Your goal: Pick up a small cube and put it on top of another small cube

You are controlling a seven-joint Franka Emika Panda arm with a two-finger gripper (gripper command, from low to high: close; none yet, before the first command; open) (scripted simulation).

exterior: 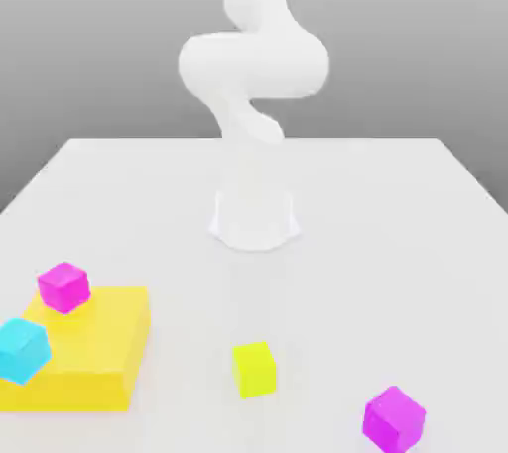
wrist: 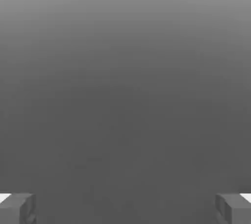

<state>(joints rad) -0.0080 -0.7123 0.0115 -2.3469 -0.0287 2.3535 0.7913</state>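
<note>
Lime-yellow, the small cube [exterior: 254, 369] sits alone on the white table [exterior: 397, 213], well apart from the large yellow block [exterior: 94, 357]. Gripper [wrist: 125, 208] fingers [wrist: 17, 207] stand wide apart, holding nothing.

Two cubes [exterior: 63, 286] seemingly on a flat block [exterior: 94, 362] at exterior view's left, small cube [exterior: 254, 370] mid-table [exterior: 397, 203], another cube [exterior: 394, 419] right.

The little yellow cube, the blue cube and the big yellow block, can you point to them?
small lime-yellow cube [exterior: 254, 370], exterior view, on its front face.
cyan cube [exterior: 21, 349], exterior view, on its front face.
large flat yellow block [exterior: 99, 342], exterior view, on its bare top.
</note>
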